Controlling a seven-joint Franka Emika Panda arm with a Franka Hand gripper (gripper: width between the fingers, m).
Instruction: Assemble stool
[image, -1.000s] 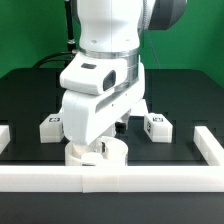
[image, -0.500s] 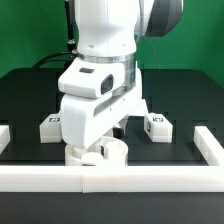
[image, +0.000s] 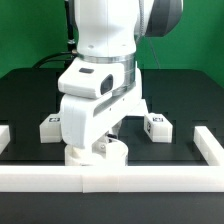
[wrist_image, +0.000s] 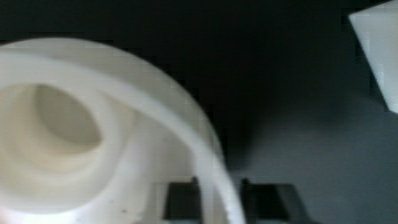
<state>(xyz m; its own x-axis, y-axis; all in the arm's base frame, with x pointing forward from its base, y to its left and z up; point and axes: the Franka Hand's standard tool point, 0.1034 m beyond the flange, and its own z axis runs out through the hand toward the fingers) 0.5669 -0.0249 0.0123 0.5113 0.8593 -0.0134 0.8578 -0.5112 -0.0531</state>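
The round white stool seat (image: 108, 153) lies on the black table just behind the front rail, mostly covered by the arm's hand. In the wrist view the seat (wrist_image: 71, 120) takes up about the left half of the frame, with its recess showing. My gripper (wrist_image: 222, 196) straddles the seat's rim, one black pad on each side touching it, so it is shut on the rim. In the exterior view the fingers are partly hidden behind the hand. Two tagged white legs lie behind: one (image: 52, 126) at the exterior view's left, one (image: 156, 125) at its right. A third leg is hidden.
White border rails run along the front (image: 120, 179), at the exterior view's left (image: 5, 135) and at its right (image: 209, 146). A white edge (wrist_image: 377, 60) shows at the wrist view's border; I cannot tell what it is.
The hand has come down slightly and the gripper has closed, and the seat under it has stayed where it was.
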